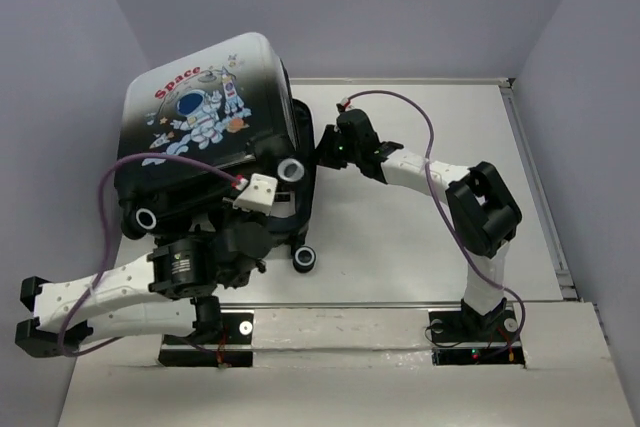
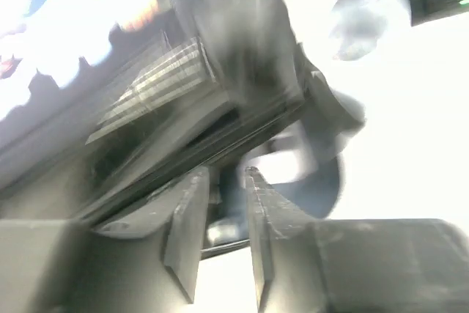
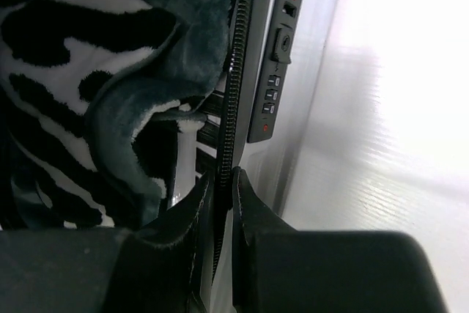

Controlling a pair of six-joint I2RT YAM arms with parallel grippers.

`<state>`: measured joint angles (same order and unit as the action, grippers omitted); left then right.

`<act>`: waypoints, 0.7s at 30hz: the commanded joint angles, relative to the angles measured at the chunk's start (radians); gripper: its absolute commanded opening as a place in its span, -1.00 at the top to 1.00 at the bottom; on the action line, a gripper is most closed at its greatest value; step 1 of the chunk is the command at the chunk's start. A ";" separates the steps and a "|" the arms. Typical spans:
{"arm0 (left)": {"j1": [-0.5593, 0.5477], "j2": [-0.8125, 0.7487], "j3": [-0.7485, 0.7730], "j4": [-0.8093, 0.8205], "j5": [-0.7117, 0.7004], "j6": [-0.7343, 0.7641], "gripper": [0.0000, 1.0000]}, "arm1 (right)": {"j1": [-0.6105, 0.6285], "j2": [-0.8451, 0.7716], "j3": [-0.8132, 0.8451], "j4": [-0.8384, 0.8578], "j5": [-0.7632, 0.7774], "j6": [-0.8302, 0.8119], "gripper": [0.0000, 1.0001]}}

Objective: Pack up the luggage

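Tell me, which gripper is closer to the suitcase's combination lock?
Right. The right gripper pinches the luggage by its zipper edge, right beside the combination lock; the left gripper is at the wheeled end.

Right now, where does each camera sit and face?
Top external: above, behind the bases, down at the white-to-black hard-shell astronaut suitcase on the white table; both arms show.
Left wrist: on its arm, blurred, past the left pincer at the suitcase edge.
Right wrist: on its arm, along the black zipper; right pincer pinches it.
Shared: the suitcase.
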<state>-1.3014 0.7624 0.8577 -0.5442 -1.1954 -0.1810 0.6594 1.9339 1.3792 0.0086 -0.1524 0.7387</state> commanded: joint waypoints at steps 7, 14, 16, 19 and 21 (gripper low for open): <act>-0.039 -0.152 0.228 0.313 0.426 -0.035 -0.44 | 0.016 -0.006 -0.071 0.076 -0.019 0.008 0.85; -0.027 -0.055 0.441 0.109 -0.016 -0.179 -0.31 | 0.006 -0.124 -0.152 0.073 0.025 -0.045 0.86; -0.001 -0.041 0.492 0.041 -0.044 -0.222 -0.23 | 0.006 -0.145 -0.173 0.073 0.034 -0.055 0.86; 0.052 -0.003 0.535 -0.057 0.006 -0.293 -0.18 | -0.004 -0.156 -0.192 0.071 0.030 -0.061 0.86; 0.106 0.031 0.520 -0.056 0.139 -0.257 -0.25 | -0.033 -0.158 -0.206 0.071 0.014 -0.061 0.86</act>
<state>-1.2743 0.7212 1.3548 -0.5098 -1.1194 -0.3698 0.6621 1.8267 1.2072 0.0956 -0.1051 0.7372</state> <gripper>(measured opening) 0.593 0.147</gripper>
